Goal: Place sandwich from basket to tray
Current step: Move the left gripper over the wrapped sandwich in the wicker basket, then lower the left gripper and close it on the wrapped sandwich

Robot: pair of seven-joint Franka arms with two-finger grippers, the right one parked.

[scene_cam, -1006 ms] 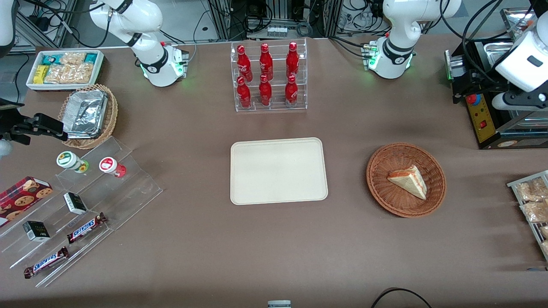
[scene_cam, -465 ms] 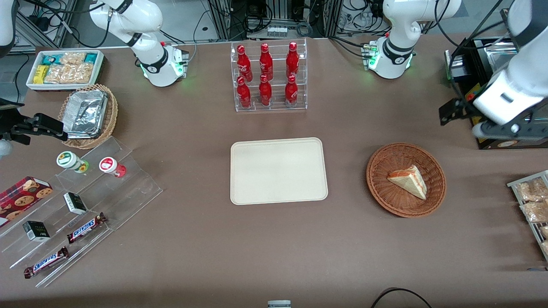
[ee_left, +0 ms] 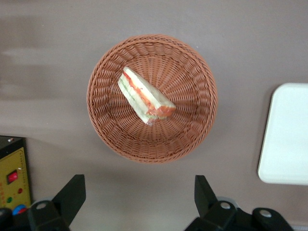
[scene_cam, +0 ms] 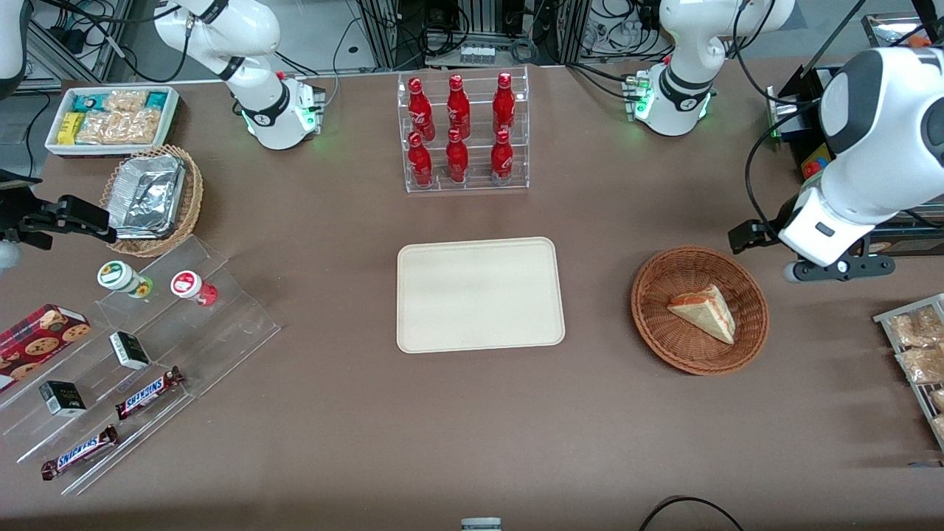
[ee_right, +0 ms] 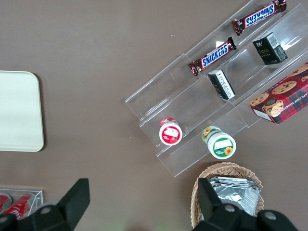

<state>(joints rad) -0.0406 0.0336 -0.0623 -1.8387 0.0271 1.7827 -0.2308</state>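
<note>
Since a second ago the left arm has swung in, its gripper (ee_left: 139,202) with fingers spread wide above the basket (scene_cam: 653,324), empty. Sandwich (scene_cam: 704,312) lies inside; tray (scene_cam: 479,295) at its nine o'clock on brown table (scene_cam: 442,428).

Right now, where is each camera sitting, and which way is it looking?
Front view: high up, facing both arms across the table; the gripper hangs beside the basket, farther from this camera.
Left wrist view: on the working arm, looking straight down at the sandwich in the basket; open black fingers show.
Right wrist view: on the parked arm, looking down at the snack shelf; its fingers show.
All three views show the tray.
</note>
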